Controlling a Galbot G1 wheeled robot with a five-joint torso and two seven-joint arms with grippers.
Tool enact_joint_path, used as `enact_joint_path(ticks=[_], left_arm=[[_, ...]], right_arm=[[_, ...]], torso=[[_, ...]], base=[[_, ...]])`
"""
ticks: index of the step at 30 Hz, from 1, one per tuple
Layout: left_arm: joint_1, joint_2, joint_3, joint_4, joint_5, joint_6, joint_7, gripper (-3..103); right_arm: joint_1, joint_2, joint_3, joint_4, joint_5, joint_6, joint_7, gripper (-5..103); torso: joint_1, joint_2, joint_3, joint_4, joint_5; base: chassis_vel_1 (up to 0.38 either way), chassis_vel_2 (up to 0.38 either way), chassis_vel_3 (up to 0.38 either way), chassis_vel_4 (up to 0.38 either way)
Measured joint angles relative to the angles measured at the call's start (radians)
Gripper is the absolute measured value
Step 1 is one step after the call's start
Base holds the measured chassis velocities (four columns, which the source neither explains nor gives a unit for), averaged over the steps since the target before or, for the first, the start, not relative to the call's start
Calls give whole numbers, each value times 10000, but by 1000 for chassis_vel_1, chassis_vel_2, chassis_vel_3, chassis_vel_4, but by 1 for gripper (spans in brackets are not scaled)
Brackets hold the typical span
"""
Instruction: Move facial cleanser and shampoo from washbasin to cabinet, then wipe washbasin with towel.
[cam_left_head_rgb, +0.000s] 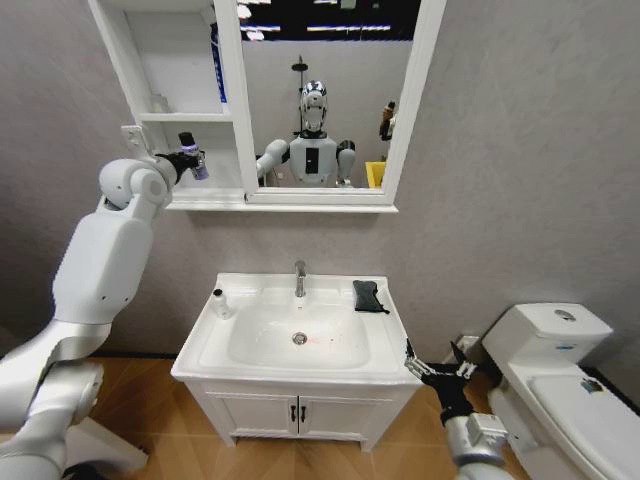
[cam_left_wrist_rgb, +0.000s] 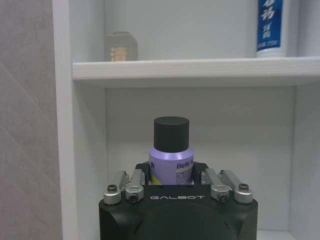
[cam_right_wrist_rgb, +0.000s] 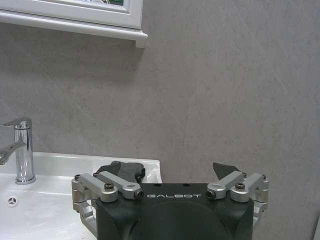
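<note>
My left gripper (cam_left_head_rgb: 190, 158) (cam_left_wrist_rgb: 172, 174) is raised to the cabinet (cam_left_head_rgb: 190, 116) (cam_left_wrist_rgb: 200, 67) and shut on a purple bottle with a black cap (cam_left_head_rgb: 198, 166) (cam_left_wrist_rgb: 171, 152). The bottle is upright, in front of the lower shelf. I cannot tell whether it is the shampoo or the facial cleanser. A small white bottle (cam_left_head_rgb: 221, 304) stands on the left rim of the washbasin (cam_left_head_rgb: 300, 372) (cam_right_wrist_rgb: 65, 165). The black towel (cam_left_head_rgb: 368, 295) (cam_right_wrist_rgb: 122, 171) lies at its back right corner. My right gripper (cam_left_head_rgb: 440, 368) (cam_right_wrist_rgb: 167, 176) hangs open and holds nothing, low beside the basin's right front corner.
A blue tube (cam_left_wrist_rgb: 271, 27) (cam_left_head_rgb: 217, 70) and a small grey box (cam_left_wrist_rgb: 120, 46) stand on the upper shelf. The chrome faucet (cam_left_head_rgb: 299, 278) (cam_right_wrist_rgb: 22, 150) rises at the basin's back. A white toilet (cam_left_head_rgb: 560, 370) is close on the right, and the two-door vanity (cam_left_head_rgb: 300, 412) sits below.
</note>
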Motion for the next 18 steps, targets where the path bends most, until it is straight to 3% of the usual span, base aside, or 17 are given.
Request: enact_joint_path(ticks=[4, 18], left_arm=[[-280, -130, 133, 684, 477, 0, 134, 43], [-527, -435, 370, 1451, 497, 33, 10, 40]], right_arm=[[-15, 2, -26, 0, -6, 19, 0, 100], [28, -51, -2, -63, -44, 157, 13, 100]], torso=[[1, 1, 0, -1, 0], [-1, 1, 0, -3, 1]], base=[[0, 0, 0, 0], [0, 0, 0, 0]])
